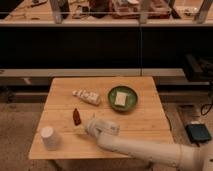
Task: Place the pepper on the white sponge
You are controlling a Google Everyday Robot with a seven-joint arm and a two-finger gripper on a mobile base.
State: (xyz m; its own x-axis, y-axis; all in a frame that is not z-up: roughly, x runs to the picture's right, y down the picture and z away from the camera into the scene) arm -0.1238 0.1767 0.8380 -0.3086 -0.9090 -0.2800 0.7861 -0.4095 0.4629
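Observation:
The dark red pepper (76, 117) lies on the wooden table (145, 125), left of centre. My gripper (81, 129), on a white arm that reaches in from the lower right, sits low over the table just in front of the pepper and slightly to its right. The gripper is open and holds nothing. The white sponge (121, 98) rests flat on a round green plate (131, 93) at the back right of the table, well away from both pepper and gripper.
A white labelled bottle (86, 96) lies on its side behind the pepper. A white cup (48, 137) stands near the front left corner. Dark shelving runs behind the table, and a black box (198, 133) sits on the floor at right.

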